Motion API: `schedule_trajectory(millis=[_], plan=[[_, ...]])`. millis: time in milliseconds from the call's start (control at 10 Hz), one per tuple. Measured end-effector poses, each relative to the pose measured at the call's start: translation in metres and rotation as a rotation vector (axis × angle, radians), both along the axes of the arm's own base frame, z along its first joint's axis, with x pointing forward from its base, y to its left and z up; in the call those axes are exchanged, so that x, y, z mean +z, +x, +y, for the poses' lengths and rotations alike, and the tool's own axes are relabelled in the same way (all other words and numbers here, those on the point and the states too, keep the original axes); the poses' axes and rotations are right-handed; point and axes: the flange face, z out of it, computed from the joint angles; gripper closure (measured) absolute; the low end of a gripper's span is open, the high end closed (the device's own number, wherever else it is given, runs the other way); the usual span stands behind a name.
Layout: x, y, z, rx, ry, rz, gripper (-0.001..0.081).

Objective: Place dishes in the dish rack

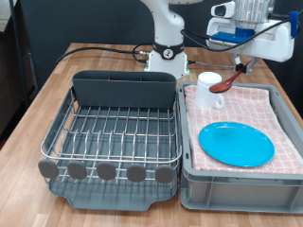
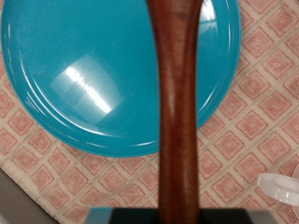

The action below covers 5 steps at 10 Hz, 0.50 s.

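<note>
My gripper is shut on the handle of the brown wooden spoon and holds it in the air over the far part of the cloth-lined bin. The spoon's bowl hangs just beside the white mug. In the wrist view the spoon handle runs straight down the middle, above the light-blue plate. The plate lies flat on the pink checked cloth. The dish rack stands at the exterior view's left with nothing on its wires. A bit of the mug shows in the wrist view's corner.
The grey bin holding the cloth, plate and mug stands against the rack's right side. The rack's dark cutlery holder is at its far end, and round grey discs line its near edge. The robot base stands behind on the wooden table.
</note>
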Motion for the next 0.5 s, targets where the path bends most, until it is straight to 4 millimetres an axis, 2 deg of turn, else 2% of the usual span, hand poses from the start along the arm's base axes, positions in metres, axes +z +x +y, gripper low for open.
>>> schedule_trajectory(millis=[200, 500], plan=[[-0.003, 0.001, -0.015, -0.175, 0.003, -0.005, 0.0720], [-0.002, -0.014, -0.054, -0.395, -0.028, 0.018, 0.0720]])
